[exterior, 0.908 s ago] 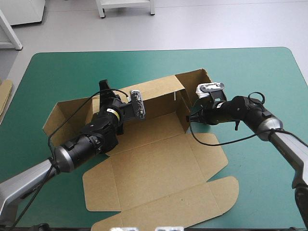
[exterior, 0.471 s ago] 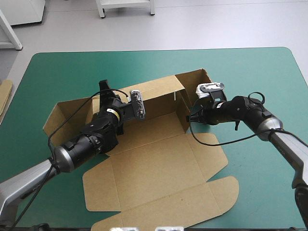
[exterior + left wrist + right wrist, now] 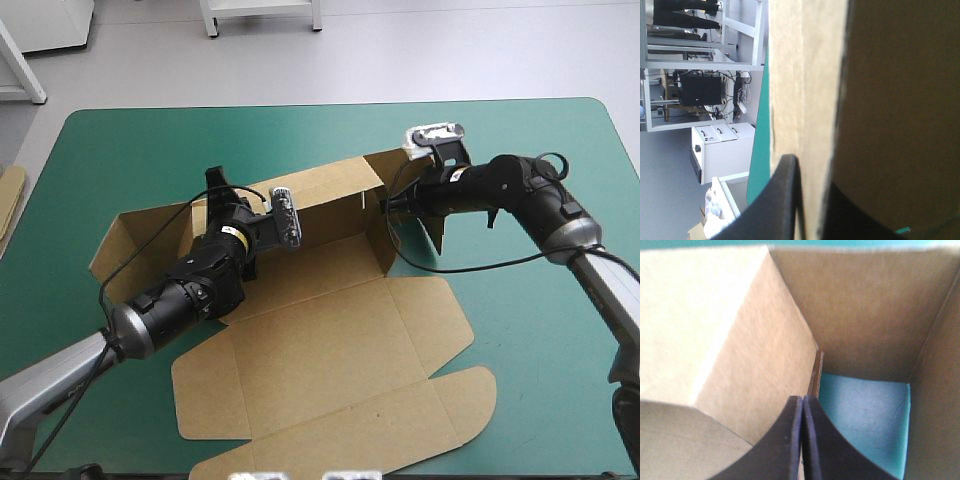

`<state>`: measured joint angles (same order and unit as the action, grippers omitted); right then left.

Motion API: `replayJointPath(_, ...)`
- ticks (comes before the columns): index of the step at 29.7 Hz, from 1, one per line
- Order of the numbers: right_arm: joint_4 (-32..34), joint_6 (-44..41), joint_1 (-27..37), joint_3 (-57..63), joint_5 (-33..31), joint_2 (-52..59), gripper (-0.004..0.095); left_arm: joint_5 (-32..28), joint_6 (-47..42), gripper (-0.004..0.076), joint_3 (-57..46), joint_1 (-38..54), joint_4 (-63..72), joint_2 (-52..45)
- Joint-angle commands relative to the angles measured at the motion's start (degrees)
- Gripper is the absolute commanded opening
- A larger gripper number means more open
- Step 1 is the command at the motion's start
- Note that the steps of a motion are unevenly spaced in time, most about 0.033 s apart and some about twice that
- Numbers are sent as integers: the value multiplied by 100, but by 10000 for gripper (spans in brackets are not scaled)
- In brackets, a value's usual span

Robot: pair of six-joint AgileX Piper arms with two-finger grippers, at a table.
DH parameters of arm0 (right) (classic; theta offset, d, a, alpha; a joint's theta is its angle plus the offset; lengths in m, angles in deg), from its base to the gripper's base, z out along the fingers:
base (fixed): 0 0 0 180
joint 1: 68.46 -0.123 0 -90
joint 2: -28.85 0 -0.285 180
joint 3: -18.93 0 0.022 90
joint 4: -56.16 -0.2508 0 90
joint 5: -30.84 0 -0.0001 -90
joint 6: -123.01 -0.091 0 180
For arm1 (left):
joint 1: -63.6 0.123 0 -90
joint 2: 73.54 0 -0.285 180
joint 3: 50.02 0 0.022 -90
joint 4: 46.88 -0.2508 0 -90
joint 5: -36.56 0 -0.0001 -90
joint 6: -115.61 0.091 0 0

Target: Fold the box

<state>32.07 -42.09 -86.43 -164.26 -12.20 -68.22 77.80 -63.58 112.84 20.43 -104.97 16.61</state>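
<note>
The brown box [image 3: 330,320] is lying half-formed across the middle and lower part of the high view, on the teal-green desk [image 3: 520,330]. Its lid panels [image 3: 400,420] are resting flat toward the bottom of the frame, while the back wall [image 3: 330,190] is standing up just above centre. The left claw [image 3: 812,185] is clamping that wall's top edge, one black finger on either face of the board (its wrist view is showing the sheet running straight between them). I judge it is doing so to stop the wall dropping back while the other end is being worked. Right of centre, the right claw [image 3: 803,402] is reaching into the box's right-hand corner, its fingers pressed into a single point with a board edge running into the tip. It seems to be holding nothing, with the side wall flap [image 3: 432,232] still standing outward. Teal-green cover is showing inside that corner, so nothing is tucked there yet.
</note>
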Motion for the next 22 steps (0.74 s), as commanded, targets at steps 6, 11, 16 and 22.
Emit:
replayJointPath(6,117,-360,503,-2069,-464,-191,-17,363,-338,-9,-337,-14,1053,1)
replayJointPath(11,-694,-218,1005,-3134,-1084,-870,-17,363,-436,-9,-344,-14,1057,1)
replayJointPath(16,-1558,-138,1492,-3996,-1472,-1715,-17,363,-436,-9,-344,-14,1057,1)
replayJointPath(22,-2697,-60,1797,-4704,-1928,-2743,-17,331,-421,-9,-344,-14,1057,1)
